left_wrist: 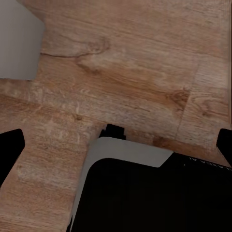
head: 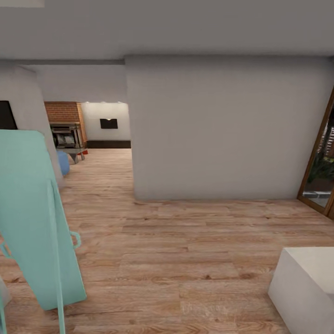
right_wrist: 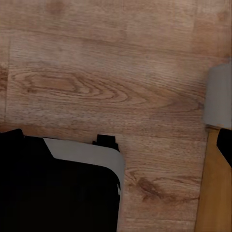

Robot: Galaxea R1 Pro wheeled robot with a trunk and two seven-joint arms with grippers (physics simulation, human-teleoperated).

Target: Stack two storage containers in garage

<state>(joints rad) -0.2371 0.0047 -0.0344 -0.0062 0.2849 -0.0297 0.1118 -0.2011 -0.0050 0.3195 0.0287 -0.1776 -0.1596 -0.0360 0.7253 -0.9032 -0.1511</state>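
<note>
a pale wood-plank floor (head: 185, 260) is seen ahead, with a grey wall (head: 222, 130) in front. the living room (head: 93, 134), marked by a red-brick fireplace (head: 65, 125), is seen through the opening at left. a mint-green panel (head: 32, 218) stands close at left. both grippers are held spread over bare planks, nothing between the fingertips (left_wrist: 10, 145). the containers' position cannot be told.

Floor (head: 185, 250): light wood planks, visible grain and knots, matt. Wall (head: 222, 130): smooth matt grey-white. Fireplace (head: 65, 112): rough red brick, dark metal surround. Mint panel (head: 28, 208): smooth, plastic-looking. White block (head: 306, 287): smooth, matt.
</note>
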